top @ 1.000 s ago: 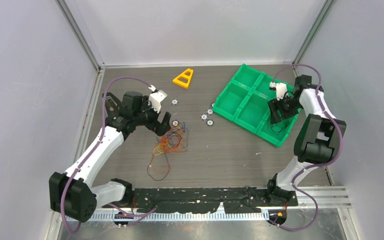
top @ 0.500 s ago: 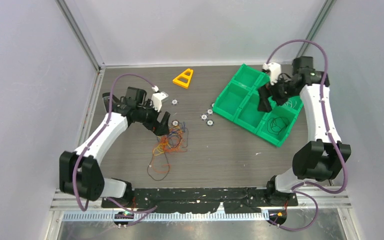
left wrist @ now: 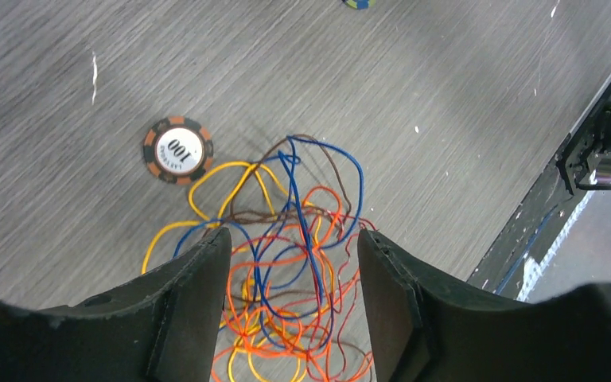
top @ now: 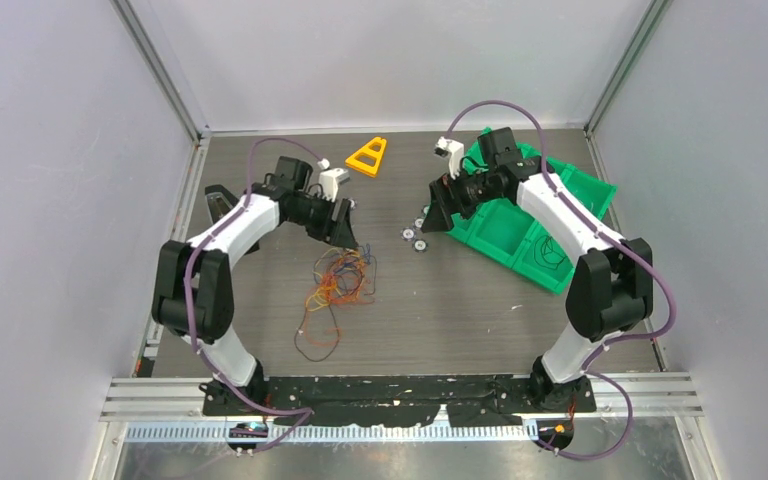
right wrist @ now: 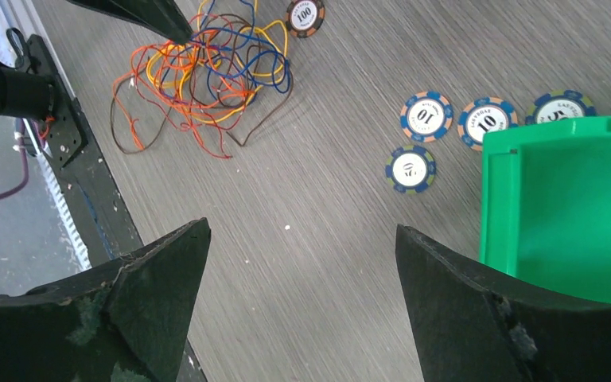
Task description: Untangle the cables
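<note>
Hovering over the cables (left wrist: 286, 270), left gripper (left wrist: 292, 236) has jaws apart, tangle showing between them; right gripper (right wrist: 302, 231), spread wide, sits well away.

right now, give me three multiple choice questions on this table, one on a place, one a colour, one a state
1. Where is the brown-rimmed round poker chip marked 100?
A. in the green plastic bin
B. on the grey wood-grain table beside the tangle of thin coloured wires
C. on top of another chip
2. What colour is the flat triangular frame?
A. yellow-orange
B. blue
C. white
3. How is the right gripper?
A. shut on a wire
B. shut on a chip
C. open, empty
Answers: B, it lies flat next to the wires; A, plain from above; C, fingers wide apart, nothing between.
</note>
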